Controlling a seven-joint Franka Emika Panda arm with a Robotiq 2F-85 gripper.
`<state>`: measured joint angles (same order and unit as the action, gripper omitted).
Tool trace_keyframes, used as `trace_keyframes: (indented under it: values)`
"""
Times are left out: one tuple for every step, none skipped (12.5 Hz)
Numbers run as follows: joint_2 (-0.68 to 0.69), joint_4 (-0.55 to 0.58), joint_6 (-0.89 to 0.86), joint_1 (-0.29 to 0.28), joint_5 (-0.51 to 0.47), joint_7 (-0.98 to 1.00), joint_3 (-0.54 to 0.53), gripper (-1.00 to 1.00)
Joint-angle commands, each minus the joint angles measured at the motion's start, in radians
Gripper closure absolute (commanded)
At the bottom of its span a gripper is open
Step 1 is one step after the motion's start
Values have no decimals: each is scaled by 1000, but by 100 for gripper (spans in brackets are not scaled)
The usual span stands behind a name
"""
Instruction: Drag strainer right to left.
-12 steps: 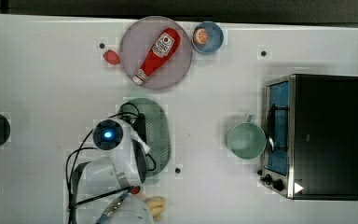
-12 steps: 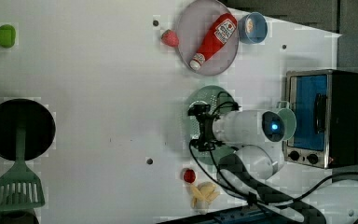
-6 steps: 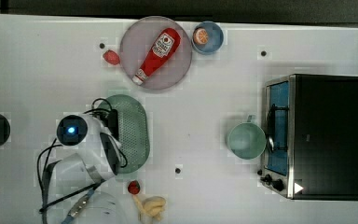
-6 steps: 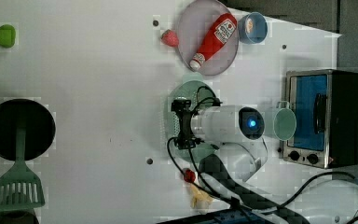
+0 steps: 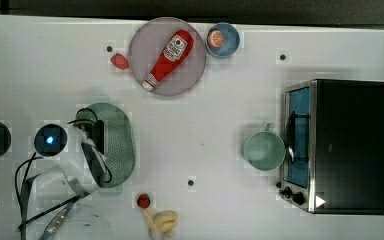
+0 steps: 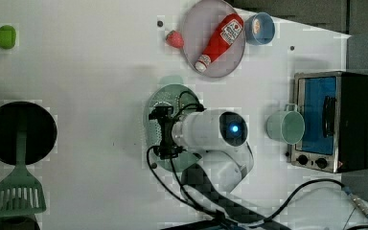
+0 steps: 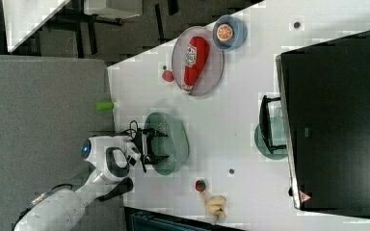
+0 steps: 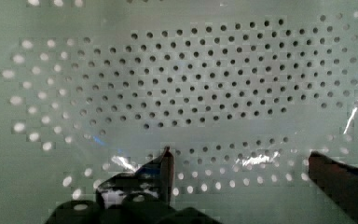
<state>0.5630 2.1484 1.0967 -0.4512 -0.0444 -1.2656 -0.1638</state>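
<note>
Right now the gripper point(image 7: 156, 146) hangs over the mint-green strainer point(image 5: 115, 145) with its fingers point(image 8: 165, 170) spread wide, resting inside the perforated bowl and clamping nothing. The strainer lies on the white table point(image 5: 215, 120) toward the top view's left, well apart from the teal cup point(image 5: 264, 150) and the toaster oven point(image 5: 337, 145), below the plate point(image 5: 192, 75) carrying the ketchup bottle point(image 5: 169, 59). The risk, as I judge it: with only fingertip contact against smooth plastic, the fingers may ride up over the rim, or the strainer may pivot toward the strawberry point(image 5: 143, 200) nearby.
</note>
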Motion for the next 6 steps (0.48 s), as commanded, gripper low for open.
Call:
trace_keyframes:
  values:
    - [30,-83,-2,-36,-36,-57,-6,-100]
    - [41,-100,-2,-46,-50,-59,-6,-100]
    - [51,-116,-2,-56,-63,-60,-6,-100]
    - [60,-130,0,-65,-72,-60,-6,-100]
    - [67,-144,-1,-73,-73,-61,-6,-100]
    - [74,-155,-1,-80,-73,-62,-6,-100]
